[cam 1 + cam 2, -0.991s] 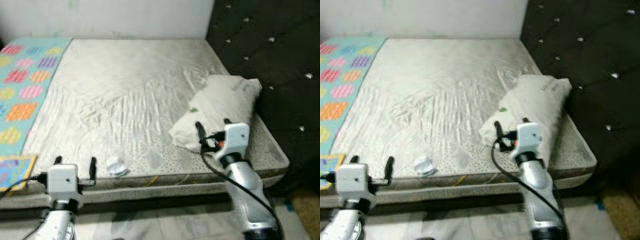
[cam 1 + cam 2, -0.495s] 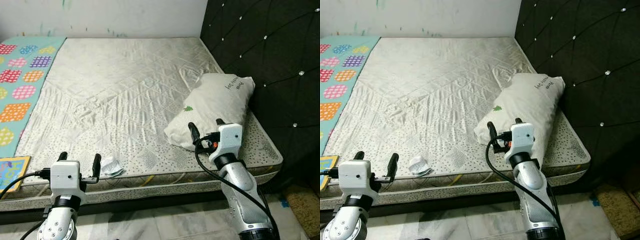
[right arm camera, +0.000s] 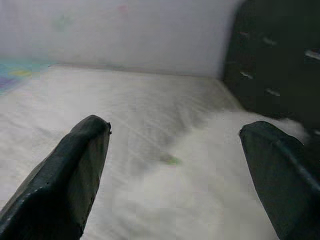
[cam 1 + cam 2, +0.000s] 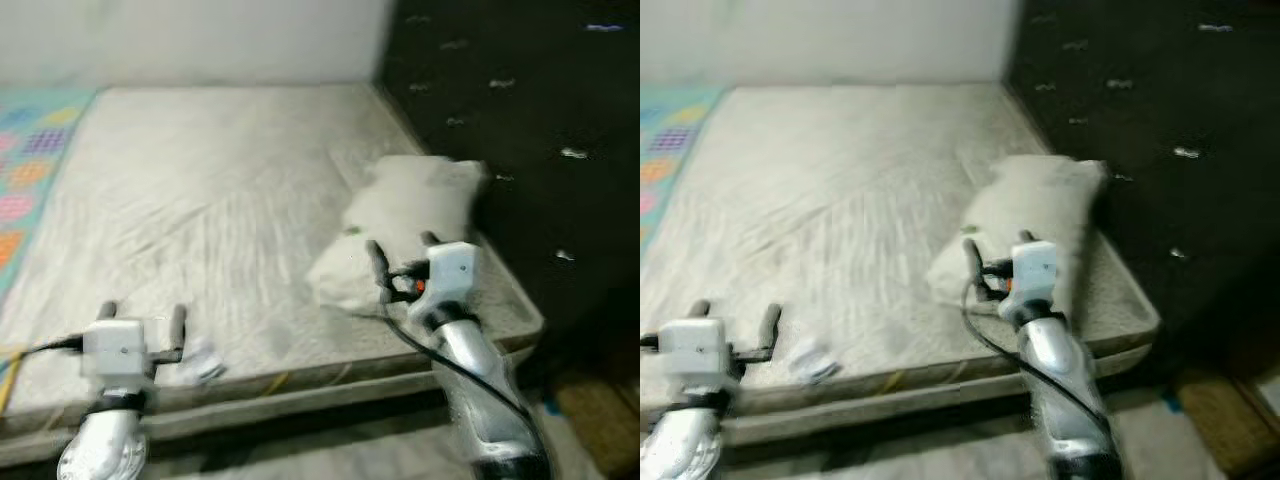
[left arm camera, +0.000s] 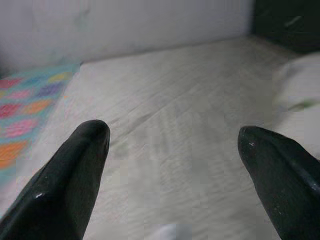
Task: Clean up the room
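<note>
A white pillow lies on the right side of the bare mattress, up against the dark headboard. My right gripper is open and hovers at the pillow's near end; the pillow shows between its fingers in the right wrist view. A small crumpled white wrapper lies near the mattress's front edge. My left gripper is open just left of the wrapper, at the bed's front edge. The wrapper peeks in low between its fingers. The head views are blurred.
A black tufted headboard rises along the bed's right side. A colourful patterned sheet covers the left strip of the bed. A white wall stands behind the bed. Pale floor runs along the bed's front.
The whole picture has shifted left and blurred, so the camera has turned right. Both grippers stay open in about the same places by the bed's front edge.
</note>
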### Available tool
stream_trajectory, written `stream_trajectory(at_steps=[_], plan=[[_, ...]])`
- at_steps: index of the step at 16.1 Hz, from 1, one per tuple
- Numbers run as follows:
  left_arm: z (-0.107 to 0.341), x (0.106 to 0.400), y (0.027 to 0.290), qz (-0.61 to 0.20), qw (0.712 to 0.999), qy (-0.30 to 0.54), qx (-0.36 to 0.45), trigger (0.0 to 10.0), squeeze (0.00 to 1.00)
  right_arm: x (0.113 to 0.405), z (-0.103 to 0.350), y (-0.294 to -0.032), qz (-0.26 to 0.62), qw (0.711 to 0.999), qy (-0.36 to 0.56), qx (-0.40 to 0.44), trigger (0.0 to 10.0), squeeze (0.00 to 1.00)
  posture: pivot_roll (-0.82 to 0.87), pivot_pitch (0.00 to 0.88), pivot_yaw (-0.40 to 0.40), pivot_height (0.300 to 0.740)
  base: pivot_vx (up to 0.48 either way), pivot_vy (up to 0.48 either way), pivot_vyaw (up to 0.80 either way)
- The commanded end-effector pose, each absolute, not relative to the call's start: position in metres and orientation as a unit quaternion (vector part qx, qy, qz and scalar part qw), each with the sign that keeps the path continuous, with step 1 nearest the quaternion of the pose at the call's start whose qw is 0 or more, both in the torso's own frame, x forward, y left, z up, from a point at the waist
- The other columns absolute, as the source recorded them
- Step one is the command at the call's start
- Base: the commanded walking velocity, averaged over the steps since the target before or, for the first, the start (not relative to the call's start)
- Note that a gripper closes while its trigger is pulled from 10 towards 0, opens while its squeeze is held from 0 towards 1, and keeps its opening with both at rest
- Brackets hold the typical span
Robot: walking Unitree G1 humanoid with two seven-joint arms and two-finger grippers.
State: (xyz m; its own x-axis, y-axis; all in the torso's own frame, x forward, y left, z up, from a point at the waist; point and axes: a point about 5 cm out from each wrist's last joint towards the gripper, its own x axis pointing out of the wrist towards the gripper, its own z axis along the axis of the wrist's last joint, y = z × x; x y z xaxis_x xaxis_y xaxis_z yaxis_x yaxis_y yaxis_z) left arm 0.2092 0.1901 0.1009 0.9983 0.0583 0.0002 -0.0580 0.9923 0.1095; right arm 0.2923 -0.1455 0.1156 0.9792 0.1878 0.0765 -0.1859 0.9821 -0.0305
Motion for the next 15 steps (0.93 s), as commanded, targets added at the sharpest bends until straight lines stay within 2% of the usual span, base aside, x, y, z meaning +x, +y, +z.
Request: stream_trajectory(at_steps=[1, 3, 8, 12, 15], plan=[[0.0995, 0.2044, 0.1983, 0.037, 0.997, 0.011, 0.066, 10.0, 0.0, 0.295, 0.1235, -0.1383, 0.101, 0.993, -0.055, -0.005, 10.0, 0.0, 0.03, 0.095, -0.096, 0.74, 0.296, 0.0, 0.0], [0.0996, 0.2046, 0.1982, 0.038, 0.997, 0.011, 0.066, 10.0, 0.0, 0.2951, 0.1236, -0.1386, 0.101, 0.993, -0.055, -0.004, 10.0, 0.0, 0.03, 0.097, -0.095, 0.74, 0.283, 0.0, 0.0], [0.0978, 0.2055, 0.2005, 0.05, 0.997, 0.014, 0.054, 10.0, 0.0, 0.2944, 0.1218, -0.1395, 0.101, 0.993, -0.052, -0.008, 10.0, 0.0, 0.03, 0.098, -0.097, 0.74, 0.0, 0.0, 0.0], [0.0978, 0.2051, 0.1984, 0.042, 0.998, 0.014, 0.052, 10.0, 0.0, 0.2936, 0.1217, -0.1398, 0.101, 0.994, -0.052, -0.007, 10.0, 0.0, 0.03, 0.104, -0.097, 0.74, 0.0, 0.316, 0.76], [0.0973, 0.205, 0.1975, 0.04, 0.998, 0.016, 0.049, 10.0, 0.0, 0.2931, 0.1215, -0.1403, 0.102, 0.993, -0.052, -0.009, 10.0, 0.0, 0.02, 0.107, -0.099, 0.74, 0.0, 0.356, 0.35]])
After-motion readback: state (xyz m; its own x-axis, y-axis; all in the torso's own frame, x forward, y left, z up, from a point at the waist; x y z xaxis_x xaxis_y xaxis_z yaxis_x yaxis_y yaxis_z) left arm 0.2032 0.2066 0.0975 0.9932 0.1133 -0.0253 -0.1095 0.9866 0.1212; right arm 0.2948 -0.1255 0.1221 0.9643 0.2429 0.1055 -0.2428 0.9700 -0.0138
